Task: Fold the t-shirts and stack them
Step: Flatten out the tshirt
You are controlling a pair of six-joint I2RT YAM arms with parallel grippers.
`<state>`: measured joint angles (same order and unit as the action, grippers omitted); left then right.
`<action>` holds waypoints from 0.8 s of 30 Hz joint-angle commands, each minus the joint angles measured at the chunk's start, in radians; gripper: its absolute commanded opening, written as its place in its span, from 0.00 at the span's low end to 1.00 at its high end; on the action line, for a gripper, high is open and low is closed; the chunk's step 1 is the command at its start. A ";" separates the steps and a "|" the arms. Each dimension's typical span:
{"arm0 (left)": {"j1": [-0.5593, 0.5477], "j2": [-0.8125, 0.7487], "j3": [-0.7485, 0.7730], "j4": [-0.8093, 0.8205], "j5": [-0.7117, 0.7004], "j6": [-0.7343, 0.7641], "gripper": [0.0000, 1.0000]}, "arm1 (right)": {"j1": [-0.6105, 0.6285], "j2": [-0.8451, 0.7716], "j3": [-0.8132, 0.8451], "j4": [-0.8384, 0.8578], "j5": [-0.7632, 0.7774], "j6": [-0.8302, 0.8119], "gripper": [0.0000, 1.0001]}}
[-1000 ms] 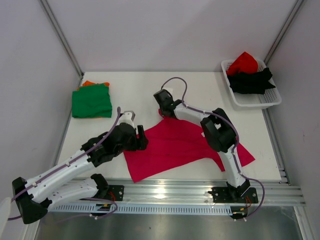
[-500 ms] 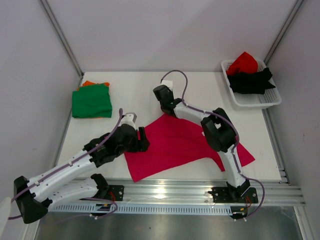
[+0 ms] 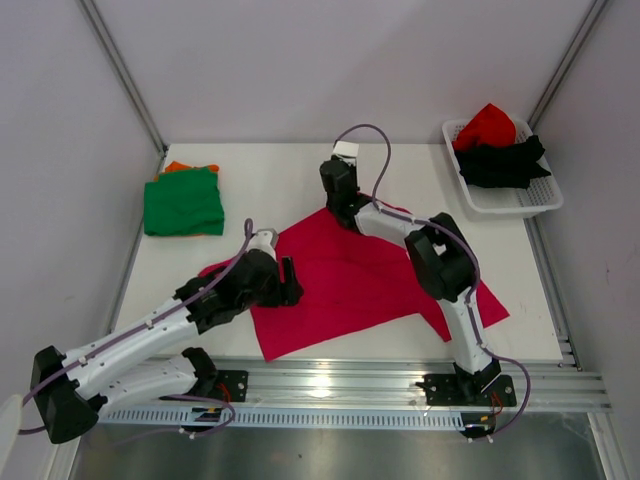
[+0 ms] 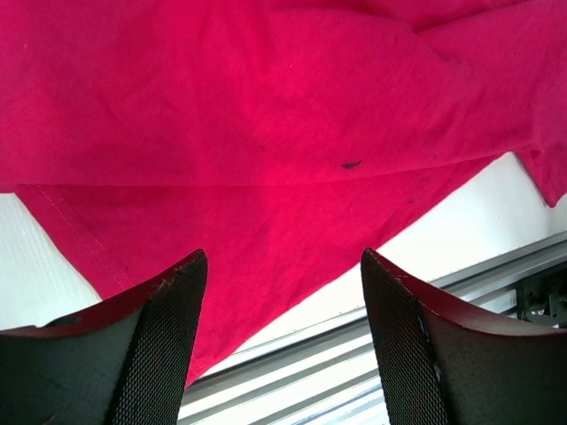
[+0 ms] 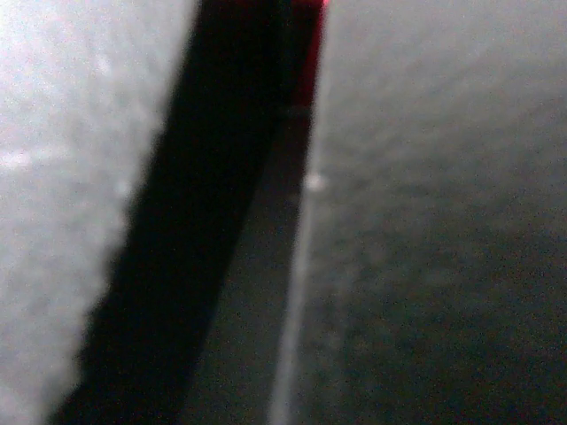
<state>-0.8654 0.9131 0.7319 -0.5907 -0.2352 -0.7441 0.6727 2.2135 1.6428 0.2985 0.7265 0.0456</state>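
The right wrist view is all blur, bar a sliver of magenta-pink cloth t-shirt (image 5: 307, 44). The folded green cloth t-shirt (image 3: 183, 205) hides most of the orange cloth t-shirt (image 3: 178, 167).

A white lattice basket (image 3: 507, 208) sits at the far right corner of the white table (image 3: 270, 180). A ribbed aluminium rail (image 3: 340, 385) runs along the table's near edge. Grey panels (image 3: 330, 60) wall in the back and sides, joined by slanting metal posts (image 3: 125, 75).
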 commanded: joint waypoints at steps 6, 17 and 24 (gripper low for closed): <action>0.006 -0.002 -0.019 0.042 0.013 -0.026 0.73 | -0.064 0.023 0.287 0.079 0.304 -0.164 0.00; 0.006 0.020 -0.017 0.049 0.025 -0.029 0.73 | -0.139 -0.001 0.344 0.050 0.338 -0.147 0.00; 0.006 0.003 -0.017 0.028 0.010 -0.024 0.73 | -0.150 0.005 0.313 0.083 0.389 -0.148 0.00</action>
<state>-0.8654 0.9314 0.7147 -0.5690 -0.2241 -0.7593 0.5224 2.2326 1.9396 0.3313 1.0611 -0.0906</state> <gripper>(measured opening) 0.728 0.010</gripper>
